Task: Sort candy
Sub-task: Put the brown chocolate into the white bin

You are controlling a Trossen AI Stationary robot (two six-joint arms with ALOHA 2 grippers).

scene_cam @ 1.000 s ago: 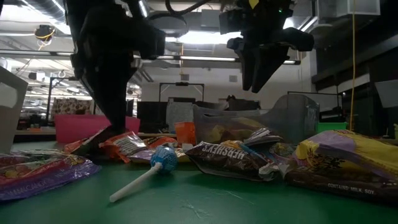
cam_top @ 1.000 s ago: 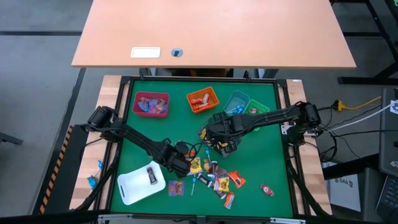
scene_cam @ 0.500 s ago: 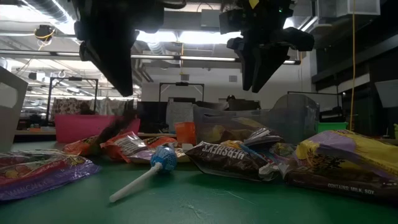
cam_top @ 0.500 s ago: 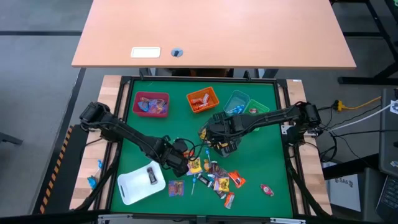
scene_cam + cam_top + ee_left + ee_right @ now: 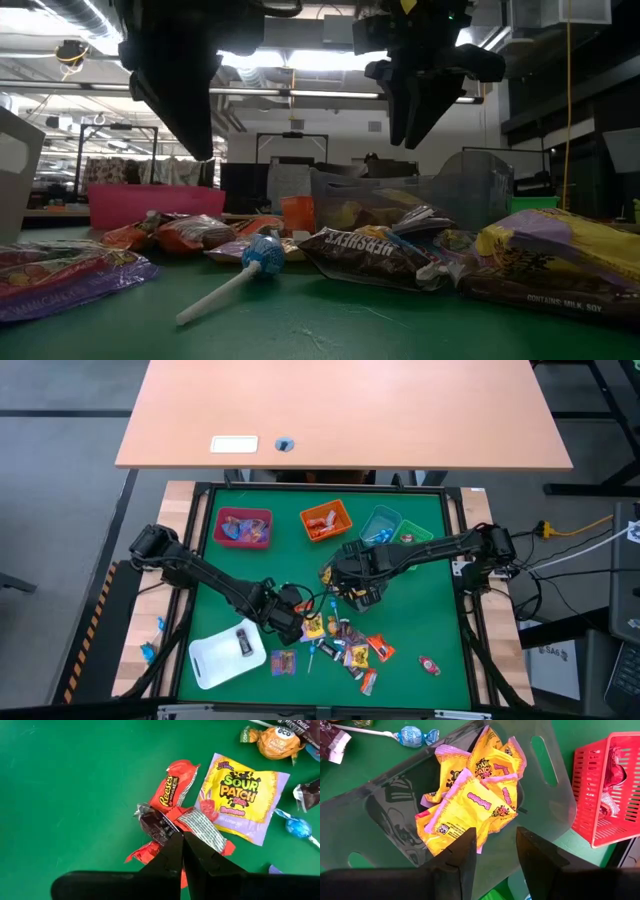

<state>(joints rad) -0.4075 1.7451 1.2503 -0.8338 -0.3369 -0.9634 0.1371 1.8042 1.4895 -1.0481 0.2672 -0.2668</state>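
Observation:
The candy (image 5: 345, 645) lies as a loose pile of small packets on the green mat. My left gripper (image 5: 182, 836) is shut. It hangs above two orange Reese's packets (image 5: 172, 787) and a yellow Sour Patch packet (image 5: 240, 802). In the low view its fingers (image 5: 195, 150) stand clear above the packets (image 5: 190, 232), with nothing hanging from them. My right gripper (image 5: 496, 847) is open, with nothing between its fingers. It hangs above a clear bin (image 5: 385, 810) that holds several yellow packets (image 5: 470, 800).
At the far side stand a pink bin (image 5: 243, 527), an orange bin (image 5: 326, 520), a teal bin (image 5: 381, 525) and a green bin (image 5: 415, 535). A white tray (image 5: 215, 660) with one dark candy lies near left. A blue lollipop (image 5: 262, 255) lies in front.
My left gripper has risen from the candy pile and stays shut. An orange packet that tipped up under it has dropped back and now lies flat on the mat.

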